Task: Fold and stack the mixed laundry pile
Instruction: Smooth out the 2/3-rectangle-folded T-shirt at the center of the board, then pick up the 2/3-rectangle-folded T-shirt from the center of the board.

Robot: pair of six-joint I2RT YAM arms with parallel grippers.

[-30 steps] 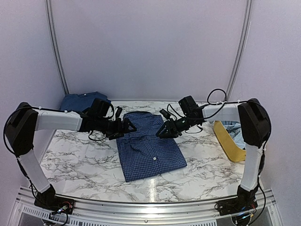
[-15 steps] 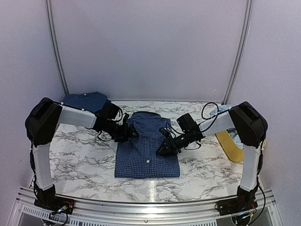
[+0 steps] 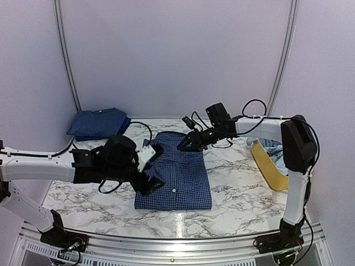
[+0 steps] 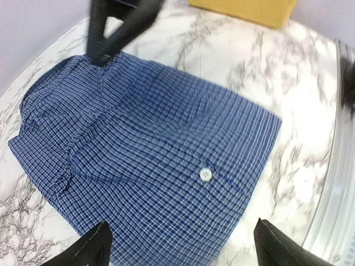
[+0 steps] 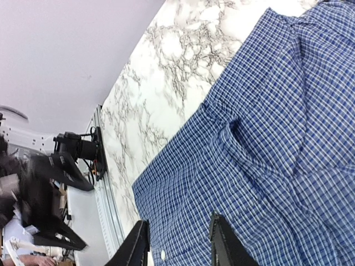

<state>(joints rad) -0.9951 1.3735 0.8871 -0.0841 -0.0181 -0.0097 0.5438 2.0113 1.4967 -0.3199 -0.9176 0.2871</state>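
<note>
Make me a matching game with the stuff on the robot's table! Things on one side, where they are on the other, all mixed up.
Things:
1. checked shirt
2. dark-blue garment
3. yellow tub
4. left gripper

Places:
A. at the right edge of the table
B. jaws wide open, by the shirt's left edge
C. folded flat in the middle
D. in the far left corner

Pairs: 1-C, 2-D, 3-A, 4-B
</note>
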